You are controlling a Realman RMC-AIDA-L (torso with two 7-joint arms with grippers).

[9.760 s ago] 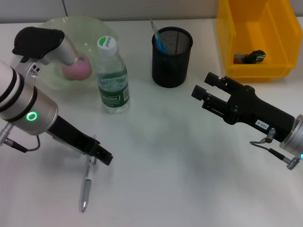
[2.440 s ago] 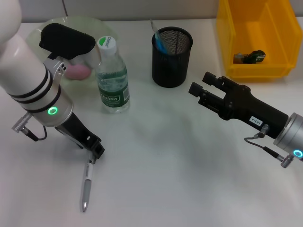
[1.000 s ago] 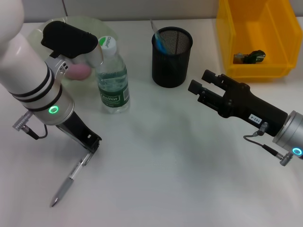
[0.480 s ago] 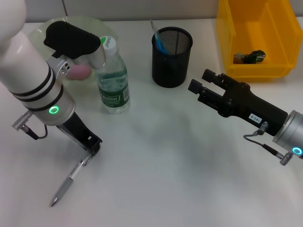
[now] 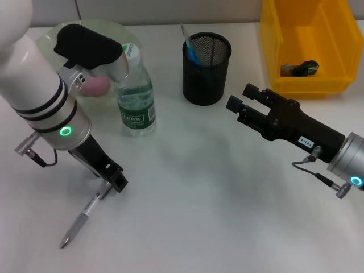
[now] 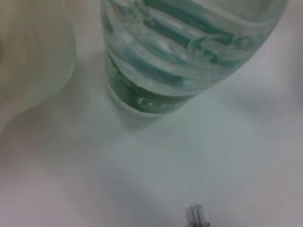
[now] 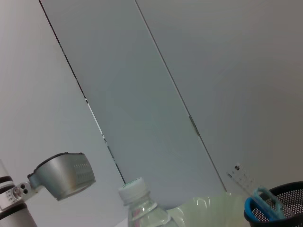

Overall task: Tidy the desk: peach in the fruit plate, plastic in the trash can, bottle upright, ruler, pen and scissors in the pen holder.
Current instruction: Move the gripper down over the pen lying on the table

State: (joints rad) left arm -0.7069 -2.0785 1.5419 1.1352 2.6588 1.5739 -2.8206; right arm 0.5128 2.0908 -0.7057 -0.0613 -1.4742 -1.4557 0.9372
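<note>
A grey pen (image 5: 83,219) lies slanted on the white desk at the front left. My left gripper (image 5: 117,182) is low over the desk, just beyond the pen's upper end (image 6: 196,216). The clear bottle (image 5: 135,94) stands upright beside the pale green fruit plate (image 5: 105,27), and the pink peach (image 5: 96,85) rests in that plate. Blue scissors handles (image 5: 192,54) poke out of the black mesh pen holder (image 5: 206,69). My right gripper (image 5: 243,98) hovers open and empty to the right of the holder.
A yellow bin (image 5: 318,85) at the back right holds a small dark item (image 5: 301,68). My left arm's big white and silver body (image 5: 42,108) leans over the plate and partly hides it. The bottle (image 6: 189,56) fills the upper part of the left wrist view.
My left gripper has slid a little away from the front edge. The pen, turned askew earlier, has kept its slanted place over the last second. The right arm is still.
</note>
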